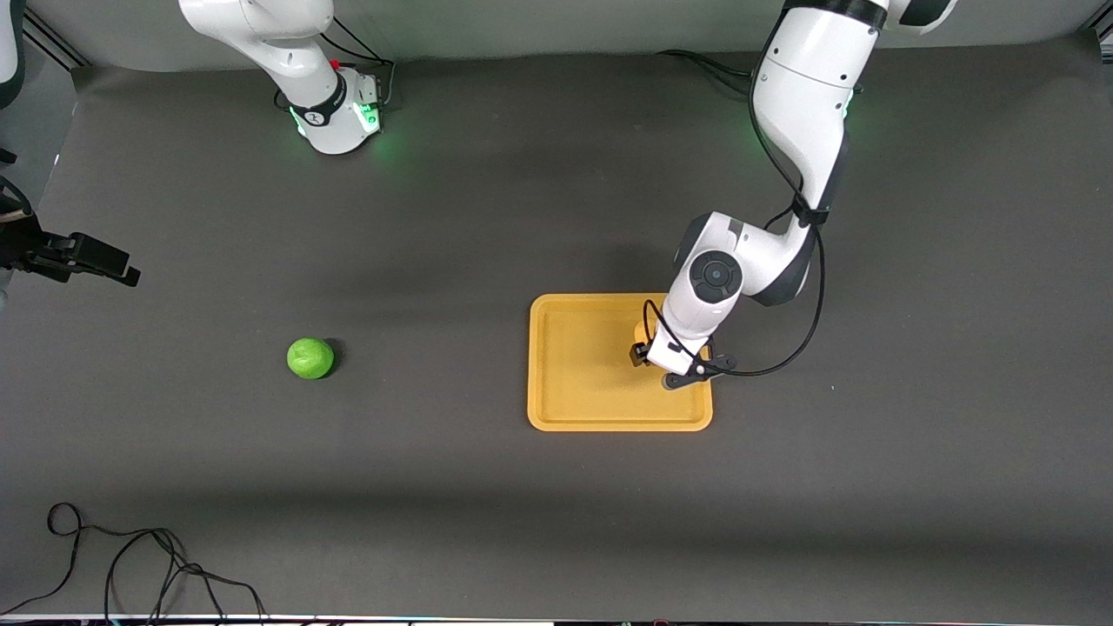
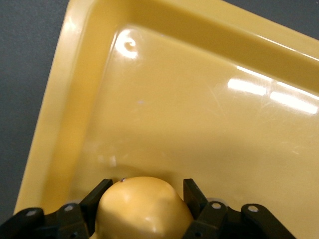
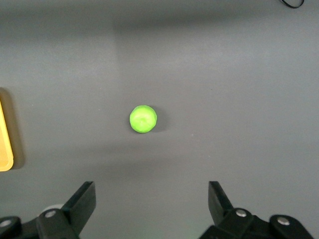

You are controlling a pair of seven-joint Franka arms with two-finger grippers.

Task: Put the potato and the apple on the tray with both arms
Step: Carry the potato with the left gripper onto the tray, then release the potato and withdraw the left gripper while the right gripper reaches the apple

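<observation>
Two arms worked over a dark grey table (image 1: 487,217), the largest thing in sight. One arm, the left arm (image 1: 800,113), reached down from its base to the tray (image 1: 574,374), a flat yellow-orange rectangle with a low rim that lay toward the left arm's end of the table. The right arm (image 1: 287,43) waited with its hand raised high.

The left gripper (image 2: 144,199) hung low over the tray's floor, close to one rim and a rounded corner. Its fingers (image 2: 102,191) were closed on the potato (image 2: 142,206), one dark pad pressed against each side of the yellow-tan lump, which filled the gap between them. Whether the potato touched the tray floor under the fingers could not be told. In the front view only a sliver of the potato (image 1: 642,331) peeked out beside the wrist.

The right gripper (image 3: 152,199) hung well above the bare table, its fingers (image 3: 84,199) spread wide with nothing between them. The apple (image 3: 143,119), a small bright-green ball with a dimple on top, lay on the table far below and ahead of those fingertips, in line with the gap between them. In the front view the apple (image 1: 310,357) sat well apart from the tray, toward the right arm's end of the table.

A thin black cable (image 1: 130,556) lay looped on the table at the edge nearest the front camera.
</observation>
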